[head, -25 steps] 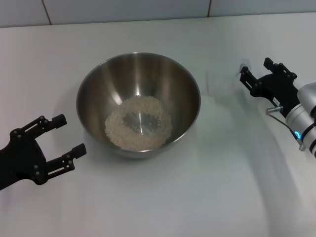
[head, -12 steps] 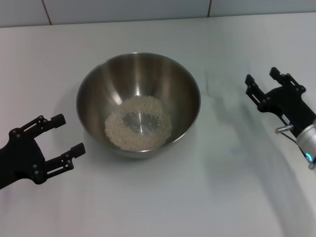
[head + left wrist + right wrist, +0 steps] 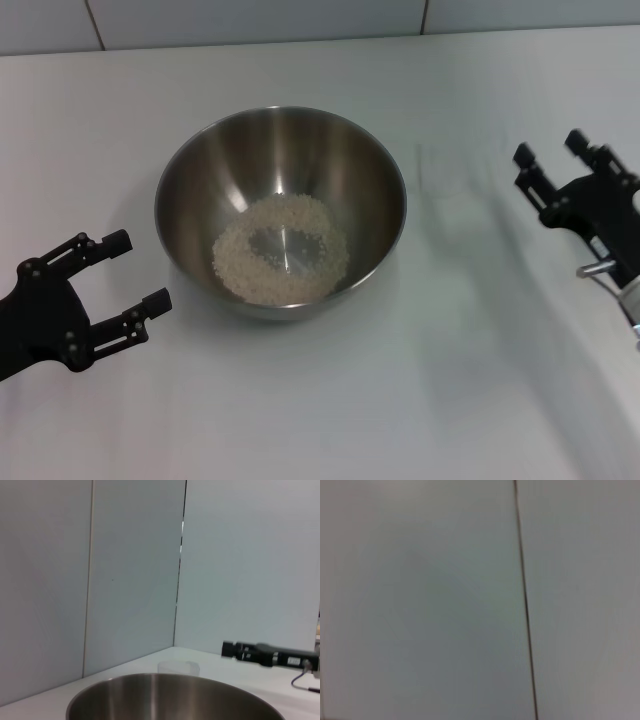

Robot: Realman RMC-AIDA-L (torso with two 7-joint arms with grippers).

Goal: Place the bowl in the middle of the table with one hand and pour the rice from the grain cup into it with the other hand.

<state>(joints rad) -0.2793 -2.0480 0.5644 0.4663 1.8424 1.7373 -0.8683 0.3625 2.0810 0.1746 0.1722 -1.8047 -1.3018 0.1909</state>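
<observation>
The steel bowl (image 3: 280, 205) stands in the middle of the white table (image 3: 300, 400) with a pale ring of rice (image 3: 280, 250) on its bottom. The clear grain cup (image 3: 447, 165) stands upright and empty-looking on the table to the right of the bowl; it also shows in the left wrist view (image 3: 178, 667) beyond the bowl's rim (image 3: 170, 680). My right gripper (image 3: 548, 145) is open and empty, to the right of the cup and apart from it. My left gripper (image 3: 140, 268) is open and empty, to the left of the bowl near the front.
A tiled wall (image 3: 300, 20) runs along the table's far edge. The right wrist view shows only wall panels with a dark seam (image 3: 525, 600).
My right gripper has drawn back to the right, away from the cup, still open. The left gripper, bowl and cup have not moved.
</observation>
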